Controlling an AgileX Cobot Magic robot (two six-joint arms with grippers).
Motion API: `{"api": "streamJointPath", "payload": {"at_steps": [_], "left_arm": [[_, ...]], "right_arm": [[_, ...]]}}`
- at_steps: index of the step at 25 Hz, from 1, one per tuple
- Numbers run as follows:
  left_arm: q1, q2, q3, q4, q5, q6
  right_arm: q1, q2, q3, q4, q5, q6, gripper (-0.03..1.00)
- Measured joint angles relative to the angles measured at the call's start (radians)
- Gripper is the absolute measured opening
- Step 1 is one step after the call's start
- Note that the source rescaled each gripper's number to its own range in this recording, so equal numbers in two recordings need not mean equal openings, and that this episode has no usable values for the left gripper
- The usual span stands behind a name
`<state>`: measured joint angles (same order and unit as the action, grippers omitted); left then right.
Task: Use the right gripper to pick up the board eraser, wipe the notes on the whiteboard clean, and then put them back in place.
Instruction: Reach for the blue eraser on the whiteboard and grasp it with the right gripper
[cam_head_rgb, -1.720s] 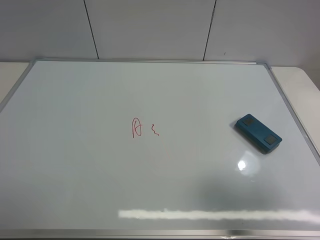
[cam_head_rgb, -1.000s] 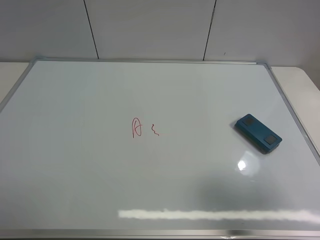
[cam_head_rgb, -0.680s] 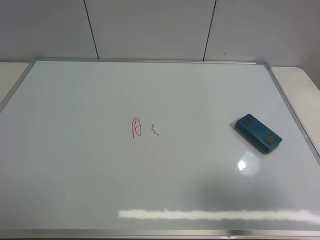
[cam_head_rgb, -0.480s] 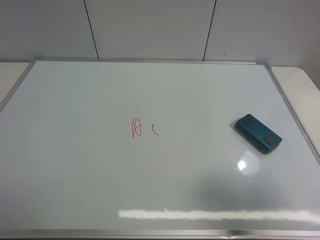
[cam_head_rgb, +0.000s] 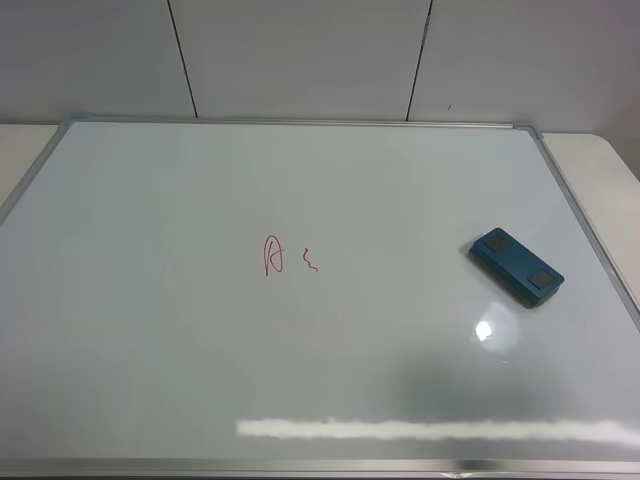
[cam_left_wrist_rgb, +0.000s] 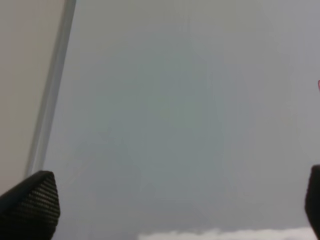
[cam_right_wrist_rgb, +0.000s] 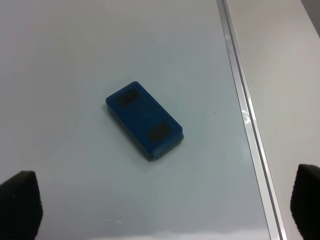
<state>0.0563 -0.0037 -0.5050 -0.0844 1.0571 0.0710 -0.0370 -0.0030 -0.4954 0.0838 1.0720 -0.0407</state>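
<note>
eraser (cam_head_rgb: 517, 267) lies at three o'clock on the whiteboard (cam_head_rgb: 150, 330), red notes (cam_head_rgb: 275, 256) unwiped. right hand (cam_right_wrist_rgb: 163, 202) hovers short of it, released; next it likely must lower and grip.

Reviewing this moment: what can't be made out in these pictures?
1. Left hand and right hand: only fingertips show in the wrist views, cut by the frame; neither appears in the high view.
2. Notes: squiggle too small to read in the high view; left wrist view clips them to a red speck.
3. Board eraser: wiping face hidden against the whiteboard.
</note>
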Motion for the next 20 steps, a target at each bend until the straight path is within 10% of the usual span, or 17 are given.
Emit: {"api": "streamJointPath", "payload": {"at_steps": [20], "left_arm": [[0.000, 0.000, 0.000, 0.000, 0.000, 0.000]], "right_arm": [[0.000, 0.324, -0.172, -0.045, -0.017, 0.047, 1.00]]}}
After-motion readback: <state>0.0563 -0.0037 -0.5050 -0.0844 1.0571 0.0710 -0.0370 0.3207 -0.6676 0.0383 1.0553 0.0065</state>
